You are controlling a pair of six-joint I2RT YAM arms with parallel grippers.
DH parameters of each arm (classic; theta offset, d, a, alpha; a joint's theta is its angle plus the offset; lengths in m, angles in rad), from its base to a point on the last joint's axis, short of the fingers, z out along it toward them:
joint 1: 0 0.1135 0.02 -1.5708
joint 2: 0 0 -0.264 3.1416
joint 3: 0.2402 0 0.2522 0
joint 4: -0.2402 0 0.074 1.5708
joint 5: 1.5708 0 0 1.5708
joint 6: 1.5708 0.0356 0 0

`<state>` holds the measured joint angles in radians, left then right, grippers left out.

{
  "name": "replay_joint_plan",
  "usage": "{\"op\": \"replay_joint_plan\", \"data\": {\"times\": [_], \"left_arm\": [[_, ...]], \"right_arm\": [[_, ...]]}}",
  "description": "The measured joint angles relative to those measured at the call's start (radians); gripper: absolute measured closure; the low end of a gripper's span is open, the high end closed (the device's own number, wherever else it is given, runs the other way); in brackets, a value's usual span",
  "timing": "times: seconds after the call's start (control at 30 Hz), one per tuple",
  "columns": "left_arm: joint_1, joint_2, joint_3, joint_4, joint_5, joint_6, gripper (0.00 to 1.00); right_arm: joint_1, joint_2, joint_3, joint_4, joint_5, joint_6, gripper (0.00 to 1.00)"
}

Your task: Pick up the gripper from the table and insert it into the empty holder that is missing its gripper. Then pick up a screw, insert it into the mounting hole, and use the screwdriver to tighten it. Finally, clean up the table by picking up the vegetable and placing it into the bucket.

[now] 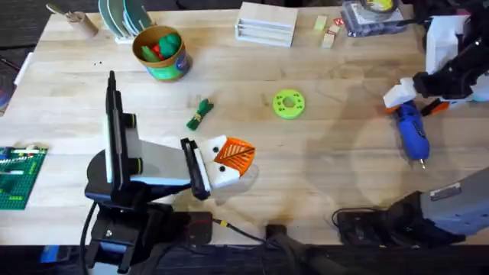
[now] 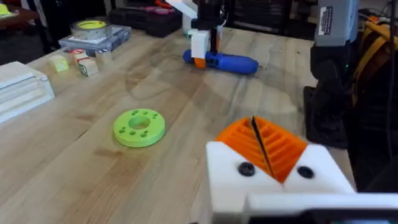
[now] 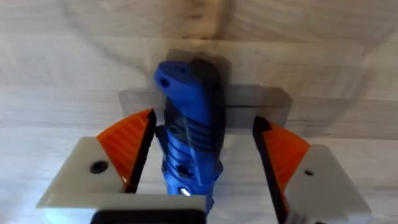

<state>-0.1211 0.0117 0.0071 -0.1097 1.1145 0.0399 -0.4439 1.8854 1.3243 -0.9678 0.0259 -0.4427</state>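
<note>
Spread either side of the screwdriver [image 3: 186, 137], the right gripper [image 1: 416, 98] straddles its blue handle without clamping, apparently lining up a grasp at the table's right; the left gripper [image 2: 267, 152], pressed closed and empty, waits mid-table near the green disc [image 1: 289, 104]

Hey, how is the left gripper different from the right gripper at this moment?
The left gripper is shut, its orange pads pressed together with nothing between them; the right gripper is open around the blue screwdriver. The left gripper sits near the table's middle, by the green disc; the right gripper is at the table's right side. Both have white fingers with orange ribbed pads.
</note>
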Motion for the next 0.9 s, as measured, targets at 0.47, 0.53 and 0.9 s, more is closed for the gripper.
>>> {"op": "replay_joint_plan", "data": {"times": [0.47, 0.53, 0.9], "left_arm": [[0.0, 0.0, 0.0, 0.0, -0.001, 0.0, 0.994], [0.0, 0.0, 0.0, 0.0, -0.001, 0.0, 0.995], [0.0, 0.0, 0.0, 0.0, -0.001, 0.0, 0.994]], "right_arm": [[0.032, 0.015, 0.0, 0.022, 0.024, 0.0, 0.04], [0.038, 0.015, 0.0, 0.024, 0.029, 0.0, 0.114], [0.052, 0.015, 0.001, 0.03, 0.037, -0.004, 0.581]]}}
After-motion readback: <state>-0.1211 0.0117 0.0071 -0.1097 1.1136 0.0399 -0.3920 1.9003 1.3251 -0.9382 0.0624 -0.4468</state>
